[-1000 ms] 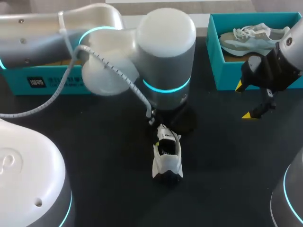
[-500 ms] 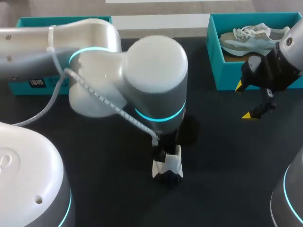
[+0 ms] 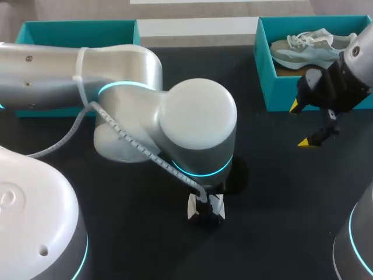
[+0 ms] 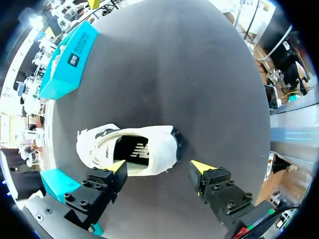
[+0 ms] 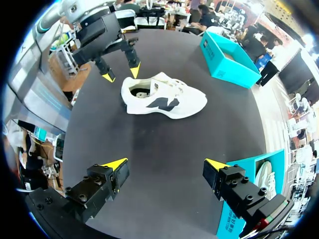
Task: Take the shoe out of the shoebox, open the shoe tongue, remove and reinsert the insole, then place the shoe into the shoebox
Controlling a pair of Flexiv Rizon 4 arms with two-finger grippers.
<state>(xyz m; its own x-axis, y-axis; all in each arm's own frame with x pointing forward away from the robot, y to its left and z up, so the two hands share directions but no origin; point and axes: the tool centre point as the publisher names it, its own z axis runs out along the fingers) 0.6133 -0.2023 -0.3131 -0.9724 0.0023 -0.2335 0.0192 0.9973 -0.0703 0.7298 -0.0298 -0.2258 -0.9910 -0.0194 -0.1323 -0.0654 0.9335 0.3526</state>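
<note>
Right wrist view: shoe (image 5: 167,99) lies heel toward open left fingers (image 5: 134,68), toe away; right fingers (image 5: 113,165) open.

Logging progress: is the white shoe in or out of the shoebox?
Out. The white shoe stands upright on the table, apart from the shoebox, with the open left gripper over it.

I see the shoe (image 5: 164,99) white, with a dark blue side mark and black inside. The counter (image 3: 280,186) is black, the shoebox (image 3: 265,76) teal, the second shoe (image 3: 309,49) pale grey-green. My left end effector (image 4: 160,166) and right end effector (image 5: 166,164) are black, yellow-tipped.
</note>
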